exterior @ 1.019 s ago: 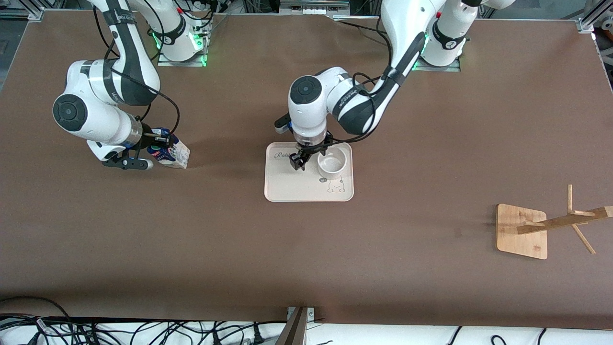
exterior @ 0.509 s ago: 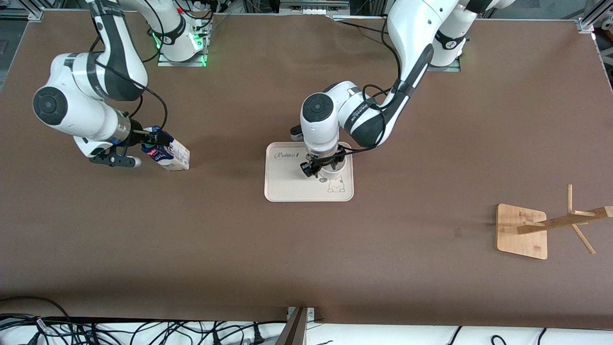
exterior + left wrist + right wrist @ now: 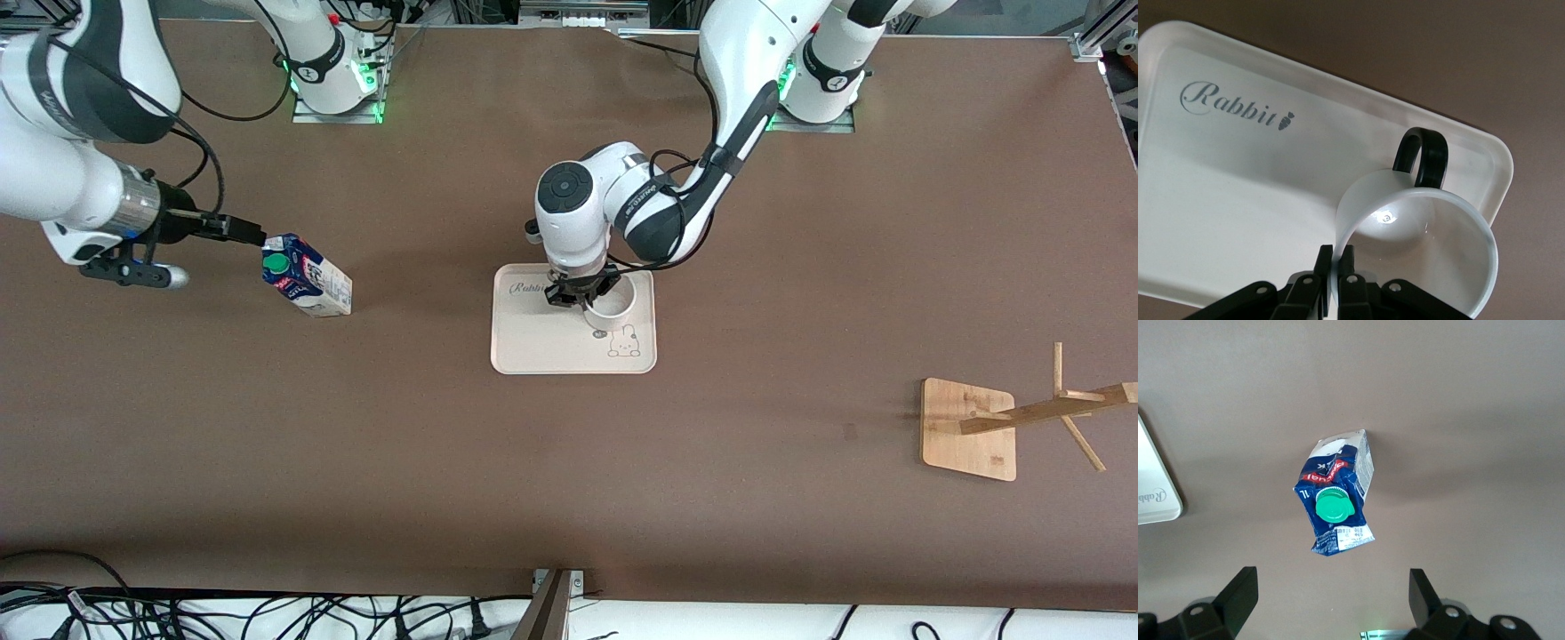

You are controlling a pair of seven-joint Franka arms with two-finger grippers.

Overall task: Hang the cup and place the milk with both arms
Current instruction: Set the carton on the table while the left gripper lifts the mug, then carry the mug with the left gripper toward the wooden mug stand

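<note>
The white cup sits on the cream tray at the table's middle. My left gripper is shut on the cup's rim, one finger inside and one outside. In the left wrist view the fingertips pinch the thin wall of the cup, and its black handle points away from them. The milk stands on the table toward the right arm's end. My right gripper hangs open beside it, apart from it. The right wrist view shows the milk with its green cap ahead of the spread right gripper.
A wooden rack with slanted pegs stands toward the left arm's end, nearer the front camera. A corner of the tray shows in the right wrist view. Cables run along the front edge.
My right gripper opened, let go of the milk and drew back toward its end of the table. My left gripper shifted along the cup and closed on its rim.
</note>
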